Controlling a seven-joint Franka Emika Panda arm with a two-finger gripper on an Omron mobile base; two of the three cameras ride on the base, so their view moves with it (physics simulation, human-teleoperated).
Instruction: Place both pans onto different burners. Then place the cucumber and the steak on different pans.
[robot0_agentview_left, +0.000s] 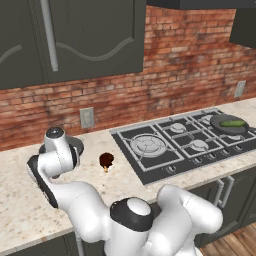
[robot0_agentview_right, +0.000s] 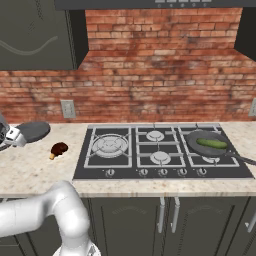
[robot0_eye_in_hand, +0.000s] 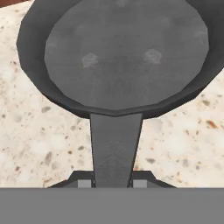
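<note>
A pale speckled stone counter runs along a red brick wall, with dark cabinets hanging above and dark cabinet doors below. A black cooktop is set into the counter, and it has silvery gas burners under light grey grates; the burner at the left is the largest. One pan already sits on the right burner, its handle pointing to the right and toward the front, and the green cucumber lies inside it. The steak lies on the bare counter between the cooktop and the second pan, apart from both. This second pan rests flat on the counter at the far left, near the wall and near a grey wall socket. The white arm bends low and far to the left side, with its hand down beside this pan. In the hand view the gripper is placed at the end of the pan handle, which runs straight up from between the two dark fingertips to the round empty pan body. The fingers are pressed together on the handle, one on each side, so the gripper pinches the handle of the second pan, which lies on the counter.
</note>
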